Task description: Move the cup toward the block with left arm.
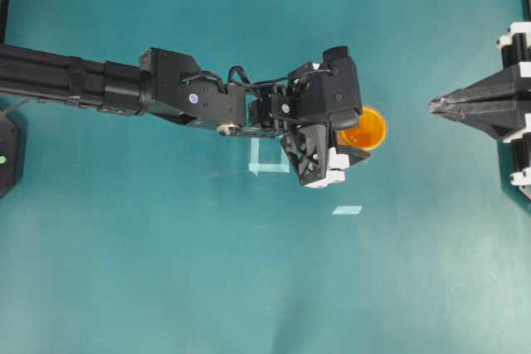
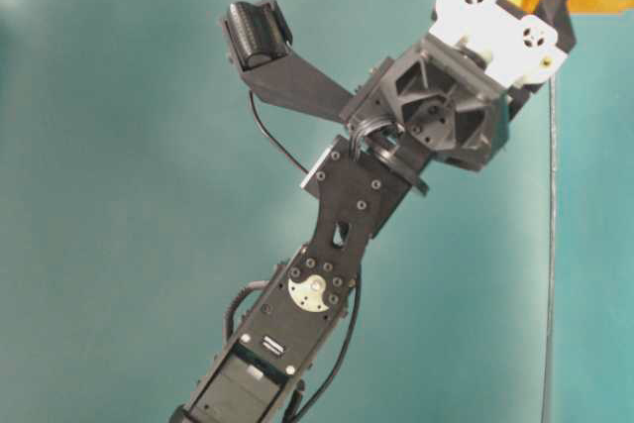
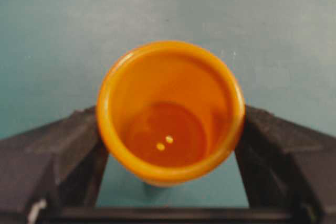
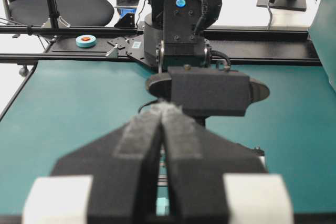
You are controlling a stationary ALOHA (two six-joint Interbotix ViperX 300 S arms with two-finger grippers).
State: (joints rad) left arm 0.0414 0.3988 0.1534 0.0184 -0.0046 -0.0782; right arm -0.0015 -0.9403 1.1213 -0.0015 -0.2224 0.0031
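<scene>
Teal matting covers the table [image 1: 124, 271], with two pale tape marks [image 1: 270, 163] stuck to it near the middle. Over that surface the left arm [image 1: 99, 80] stretches in from the left edge of the overhead view, and its left gripper [image 3: 170, 145] has its jaws spread wide with the cup [image 3: 170, 114] between them; the wrist view shows the black fingers [image 3: 58, 150] flanking the cup's sides, though whether they press on it cannot be told. The cup stands upright, right of the table's centre. Well apart at the right edge, the right gripper [image 1: 440, 105] points inward with its fingers pressed together. No view shows the block.
</scene>
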